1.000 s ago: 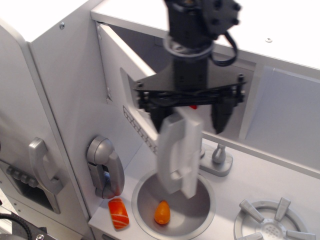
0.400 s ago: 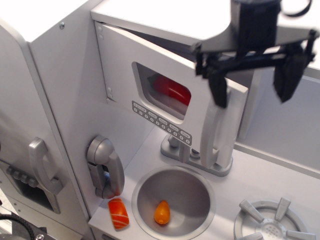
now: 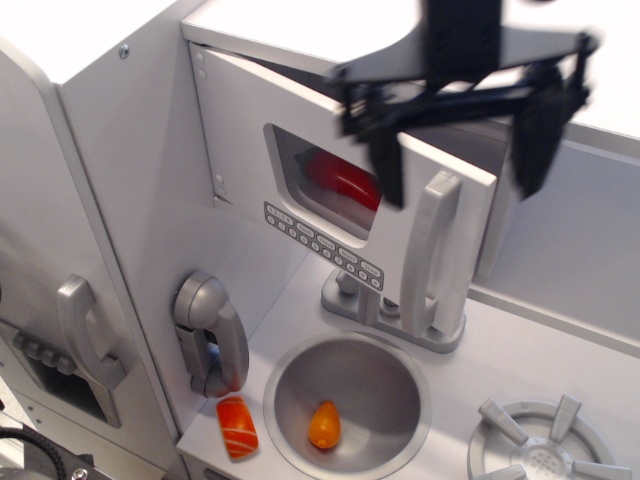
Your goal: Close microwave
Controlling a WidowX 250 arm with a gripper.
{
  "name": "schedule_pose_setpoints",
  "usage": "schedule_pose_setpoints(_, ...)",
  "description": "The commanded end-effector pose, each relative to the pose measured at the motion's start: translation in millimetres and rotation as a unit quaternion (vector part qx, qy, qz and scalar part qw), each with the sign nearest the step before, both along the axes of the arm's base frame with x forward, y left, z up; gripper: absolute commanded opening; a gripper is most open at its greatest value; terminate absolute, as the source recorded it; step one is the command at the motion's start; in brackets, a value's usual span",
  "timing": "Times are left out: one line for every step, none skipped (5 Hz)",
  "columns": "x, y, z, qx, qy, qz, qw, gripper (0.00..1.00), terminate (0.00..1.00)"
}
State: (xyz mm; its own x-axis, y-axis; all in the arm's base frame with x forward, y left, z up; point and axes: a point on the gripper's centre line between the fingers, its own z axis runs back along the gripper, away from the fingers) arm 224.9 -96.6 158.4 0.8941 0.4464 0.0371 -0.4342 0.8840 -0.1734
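Note:
The microwave is a grey-white box compartment high in the toy kitchen. Its flat door has a rounded window showing something red inside, a row of small grey buttons and a tall silver bar handle. The door stands ajar, its handle side out from the box, with a dark gap at its top and right. My black gripper hangs open and empty in front of the door's upper right corner. One finger is over the door face, the other right of the door edge. It looks motion-blurred.
A silver telephone handset hangs on the left wall. Below is a round sink with an orange toy food in it, a salmon sushi piece beside it, a faucet base and a burner.
The door swung from wide open to partly open. My gripper let go of the handle, rose to the upper right, then shifted back left.

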Motion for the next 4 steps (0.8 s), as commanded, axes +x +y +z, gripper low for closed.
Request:
schedule_pose_setpoints(-34,48,-22,0.03,-0.015,-0.035,0.9988,1.0,0.0)
schedule_pose_setpoints(-23,66,-41,0.056,-0.017,-0.047,0.9972,1.0,0.0)
schedule_pose_setpoints(-6,74,-52,0.075,-0.049,-0.052,0.9946,1.0,0.0)
schedule_pose_setpoints(12,75,-57,0.082,-0.073,-0.03,0.9935,1.0,0.0)
